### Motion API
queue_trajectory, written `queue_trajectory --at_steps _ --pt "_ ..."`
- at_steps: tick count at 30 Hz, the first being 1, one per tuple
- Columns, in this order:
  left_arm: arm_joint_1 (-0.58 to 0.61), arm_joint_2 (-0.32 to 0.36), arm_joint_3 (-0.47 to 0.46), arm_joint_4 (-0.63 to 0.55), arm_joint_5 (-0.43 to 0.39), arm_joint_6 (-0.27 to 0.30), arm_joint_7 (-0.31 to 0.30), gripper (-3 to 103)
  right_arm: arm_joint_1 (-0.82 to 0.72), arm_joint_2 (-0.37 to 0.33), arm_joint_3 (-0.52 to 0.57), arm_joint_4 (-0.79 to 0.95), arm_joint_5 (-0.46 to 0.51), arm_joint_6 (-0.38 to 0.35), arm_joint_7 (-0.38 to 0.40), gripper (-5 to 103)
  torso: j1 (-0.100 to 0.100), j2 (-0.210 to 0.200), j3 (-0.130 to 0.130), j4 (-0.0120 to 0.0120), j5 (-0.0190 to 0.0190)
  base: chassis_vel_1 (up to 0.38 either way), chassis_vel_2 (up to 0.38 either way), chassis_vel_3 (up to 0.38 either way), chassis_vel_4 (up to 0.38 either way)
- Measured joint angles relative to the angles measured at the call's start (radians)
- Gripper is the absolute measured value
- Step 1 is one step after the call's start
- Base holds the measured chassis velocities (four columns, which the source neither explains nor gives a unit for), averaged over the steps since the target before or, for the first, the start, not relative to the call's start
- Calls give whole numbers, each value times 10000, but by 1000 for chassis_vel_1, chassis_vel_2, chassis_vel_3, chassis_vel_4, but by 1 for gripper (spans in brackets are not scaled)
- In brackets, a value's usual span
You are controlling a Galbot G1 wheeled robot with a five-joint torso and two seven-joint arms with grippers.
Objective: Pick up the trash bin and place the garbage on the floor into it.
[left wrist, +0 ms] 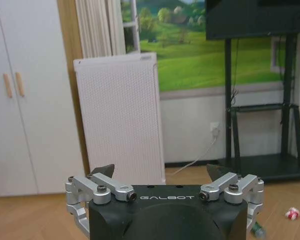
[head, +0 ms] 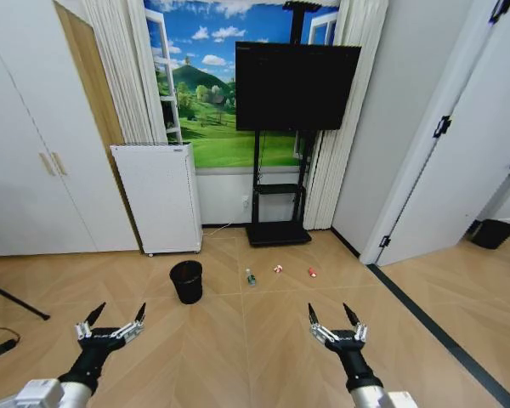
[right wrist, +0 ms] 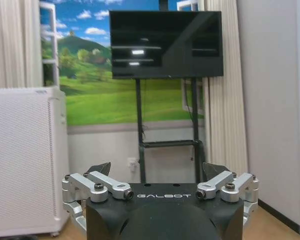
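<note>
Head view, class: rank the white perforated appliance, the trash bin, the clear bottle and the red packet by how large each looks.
1. white perforated appliance
2. trash bin
3. clear bottle
4. red packet
The bottle and packet look close in size, so their order is unsure.

Black mesh bin [head: 186,281] on tan herringbone floor [head: 255,340]; right of bin, green-labelled clear bottle [head: 250,277], red-and-white wrapper [head: 278,269], red packet [head: 312,272]. White perforated appliance [head: 158,197] behind bin. Black television [head: 296,86] before green-hill mural [head: 204,102].
</note>
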Motion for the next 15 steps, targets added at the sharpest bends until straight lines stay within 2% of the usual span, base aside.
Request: queue_trajectory --at_steps 1,2,4,5,7,13,15 --pt "-81 -447 207 141 522 210 41 100 193 336 365 -61 -32 -498 -238 100 0 1 0 0 -3 0 0 0 0" --pt "-81 -447 207 141 522 210 41 100 193 336 365 -61 -32 -498 -238 100 0 1 0 0 -3 0 0 0 0" --pt "-214 -1215 576 364 1418 572 128 100 572 978 1071 -186 -98 -1465 -702 100 0 0 0 1 -1 0 0 0 0" --pt "-214 -1215 576 364 1418 572 128 100 572 978 1071 -186 -98 -1465 -702 100 0 0 0 1 -1 0 0 0 0" --pt "-279 -1568 749 477 1836 754 173 100 857 1427 1590 -287 -145 -2046 -996 100 0 0 0 0 1 0 0 0 0" --pt "-293 -1637 783 498 1933 793 183 100 967 1534 1911 -200 -76 -1665 -910 100 0 0 0 1 0 0 0 0 0" --pt "-328 -1619 718 561 1799 643 490 100 773 1547 1947 -57 -30 -1535 -893 100 0 0 0 1 -5 0 0 0 0"
